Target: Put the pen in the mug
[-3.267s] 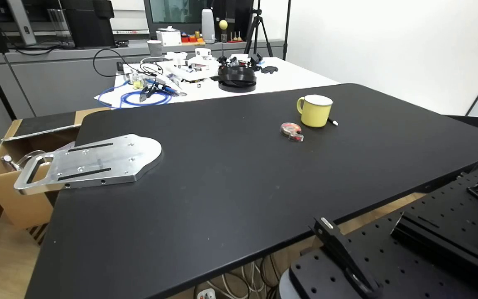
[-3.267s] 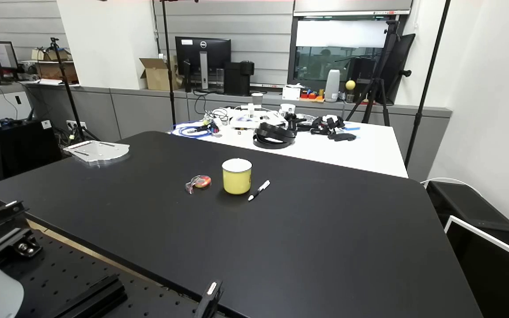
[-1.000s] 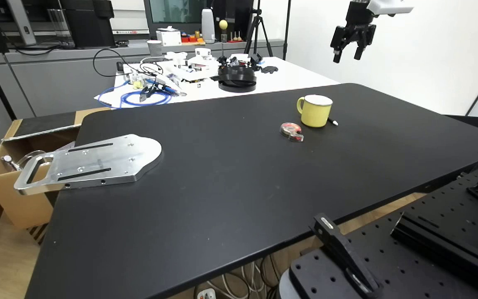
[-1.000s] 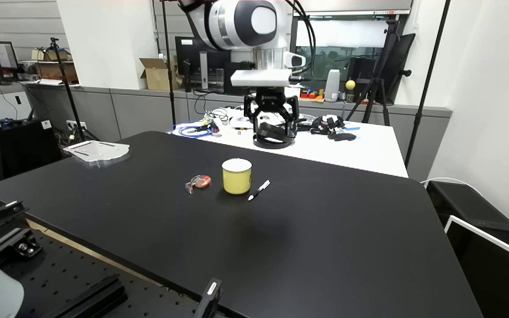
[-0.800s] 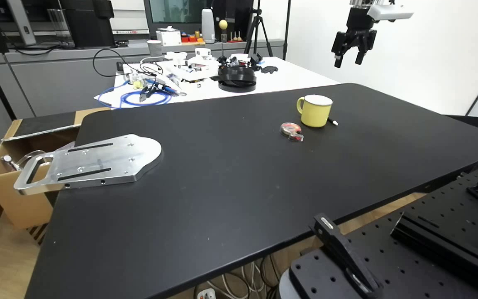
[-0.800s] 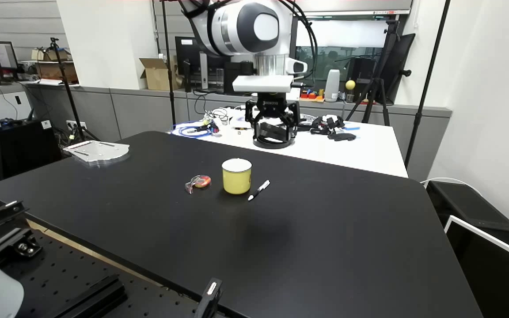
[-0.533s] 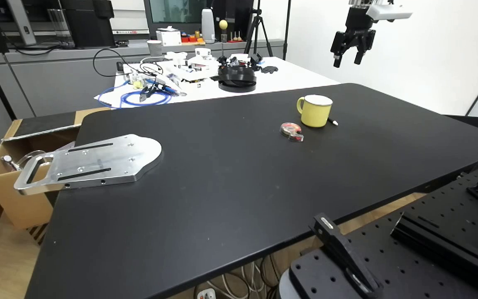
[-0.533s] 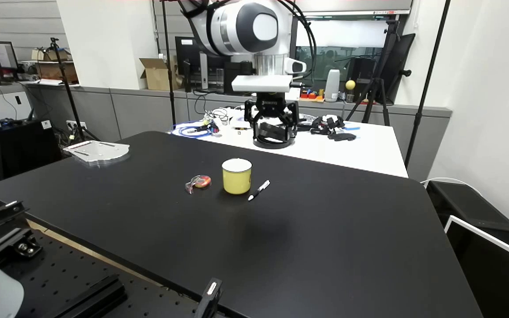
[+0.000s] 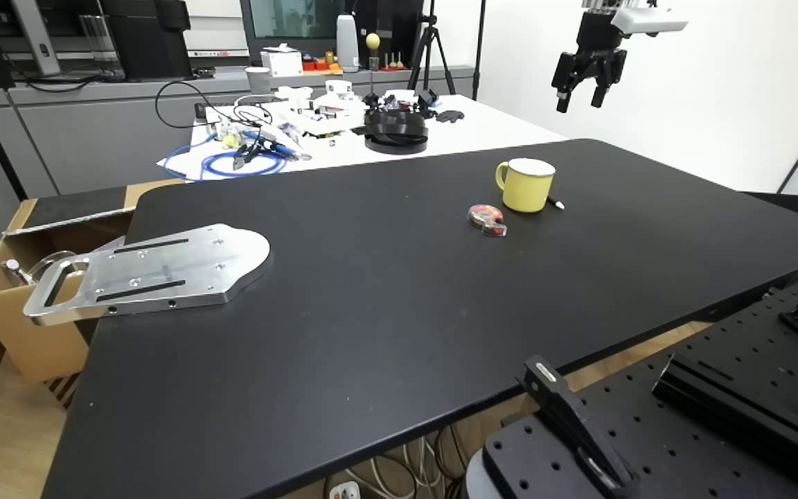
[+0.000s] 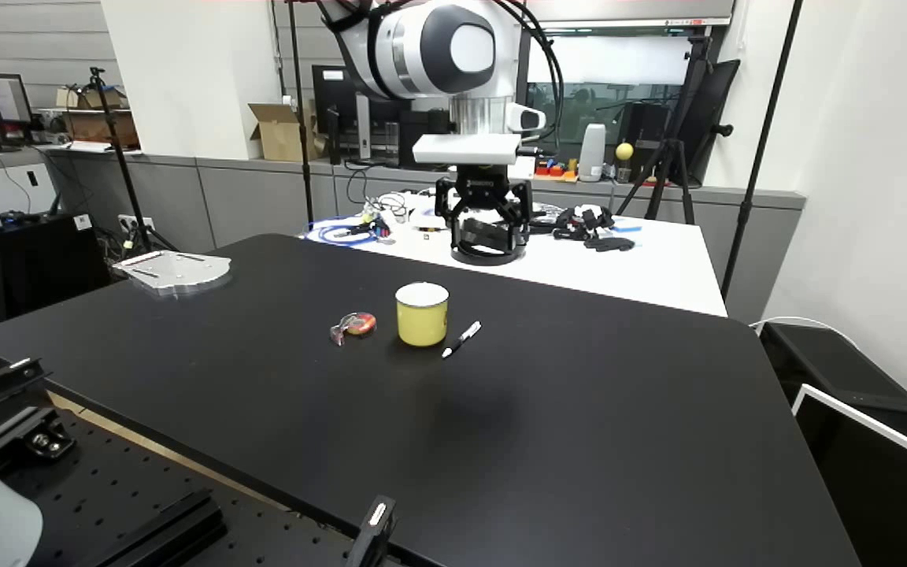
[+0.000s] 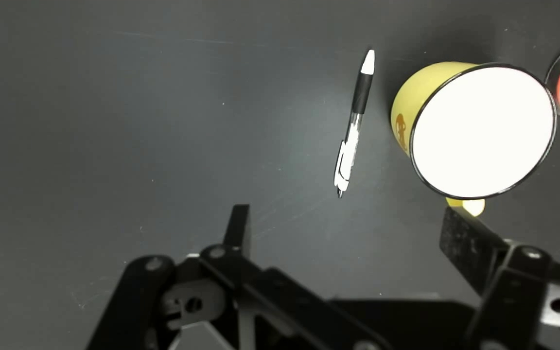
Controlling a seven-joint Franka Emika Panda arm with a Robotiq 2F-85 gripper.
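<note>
Spread claw above the counter, pen beside the mug.

The claw hangs high, wide and holding nothing, presumably to come down astride the pen. The pen lies on the counter just beside the mug, not touching, on the side away from the edge that the metal plate overhangs; the grasp looks yet to come. The mug stands upright, its handle roughly toward the edge by the white table, likely clear of the pick. The metal plate perhaps lies so far out to leave working room. Counted: one pen, one mug, one metal plate, one tape roll near the mug.
</note>
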